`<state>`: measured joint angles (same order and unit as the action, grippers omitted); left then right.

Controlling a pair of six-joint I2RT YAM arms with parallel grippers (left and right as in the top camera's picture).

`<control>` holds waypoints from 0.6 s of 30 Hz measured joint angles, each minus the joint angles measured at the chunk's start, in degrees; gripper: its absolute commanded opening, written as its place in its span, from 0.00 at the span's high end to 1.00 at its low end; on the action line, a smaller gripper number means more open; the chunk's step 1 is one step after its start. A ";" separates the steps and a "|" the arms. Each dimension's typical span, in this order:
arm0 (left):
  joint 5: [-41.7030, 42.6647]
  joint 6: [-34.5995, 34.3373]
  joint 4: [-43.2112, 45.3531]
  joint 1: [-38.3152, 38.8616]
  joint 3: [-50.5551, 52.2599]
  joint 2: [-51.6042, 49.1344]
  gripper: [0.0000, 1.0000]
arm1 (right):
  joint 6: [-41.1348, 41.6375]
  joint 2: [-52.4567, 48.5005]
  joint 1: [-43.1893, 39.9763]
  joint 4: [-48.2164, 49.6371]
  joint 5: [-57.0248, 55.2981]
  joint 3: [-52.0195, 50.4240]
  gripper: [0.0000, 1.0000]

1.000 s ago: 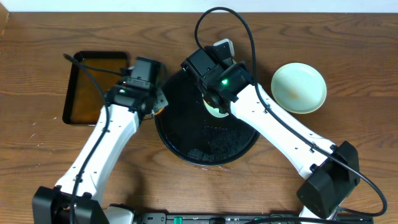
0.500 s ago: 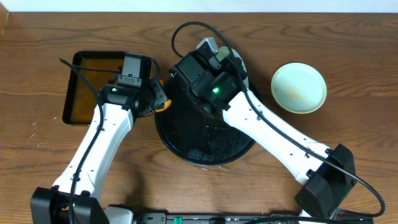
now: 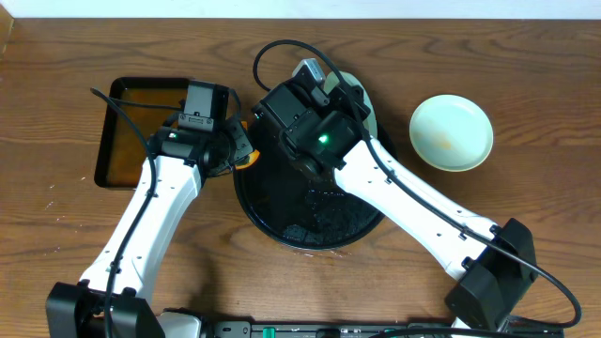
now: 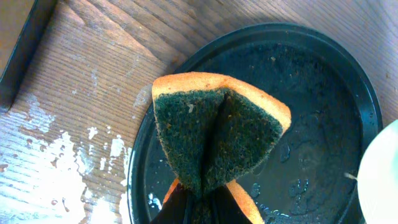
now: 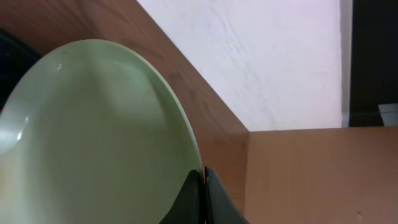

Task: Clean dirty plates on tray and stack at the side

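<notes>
On the brown wooden table (image 3: 56,113), the round black tray (image 3: 282,221) sat mid-frame, glossy, low rim, wet with droplets across its floor in the left wrist view (image 4: 323,93). Left of it was a smaller rectangular tray (image 3: 131,141), black rim, brown inside, with whitish wet-looking patches on the wood between the two.

Plates next. You had one pale mint-green plate (image 5: 93,143) up off the round tray and tipped on edge over its far side. Only a sliver showed past the arm from overhead (image 3: 368,108). The face toward the right wrist camera looked clean, with no smear I could make out. A second mint-green plate (image 3: 451,132) lay flat on the table right of the round tray, just apart from it, with a faint orange-brown mark inside.

Your right gripper (image 5: 203,199) had its fingers pinched onto the rim of the tipped plate. Your left gripper (image 4: 202,208) was clamped on a sponge (image 4: 214,137), orange with a dark green scouring face, folded so the green faced outward, at the round tray's left rim. Whether the sponge touched the tray, can't tell.
</notes>
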<state>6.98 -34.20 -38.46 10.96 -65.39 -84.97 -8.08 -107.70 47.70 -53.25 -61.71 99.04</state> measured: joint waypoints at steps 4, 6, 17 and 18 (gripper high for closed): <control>0.04 0.00 -0.02 0.00 0.00 0.00 0.92 | 3.21 0.00 -1.03 -1.97 5.66 0.04 0.99; 0.20 0.00 -0.07 0.00 0.00 0.00 0.92 | 7.28 0.00 -3.28 -3.85 11.39 0.07 0.99; 0.20 0.13 -0.35 0.00 0.02 0.00 0.92 | 23.04 0.00 -32.98 -7.08 57.53 0.17 0.99; 0.20 0.15 -0.35 0.02 0.02 -0.02 0.92 | 23.08 0.00 -36.04 -7.10 61.11 0.17 0.99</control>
<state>7.18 -34.04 -38.81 10.98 -65.36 -84.99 15.00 -107.70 11.66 -60.36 -0.60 99.22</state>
